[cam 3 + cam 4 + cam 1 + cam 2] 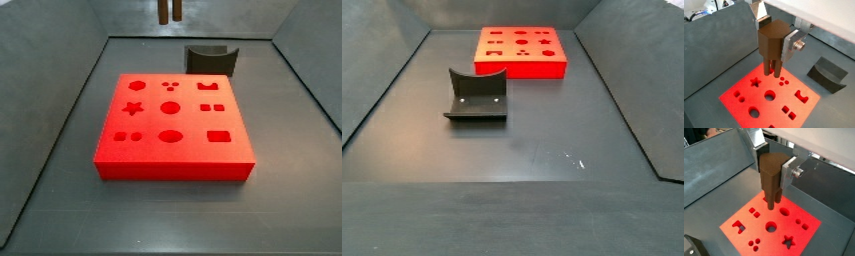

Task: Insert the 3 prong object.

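My gripper is shut on the 3 prong object, a brown piece with thin prongs pointing down. Both wrist views show it held between the silver fingers. It hangs well above the red slab, which has shaped holes and lies on the grey floor. A group of three small round holes lies near the prong tips in a wrist view. In a side view only the prongs show, high above the slab. The gripper is out of view in the side view that shows the slab at the far end.
A dark grey curved-top block stands on the floor just beyond the slab; it also shows in three more views. Sloping grey walls enclose the floor.
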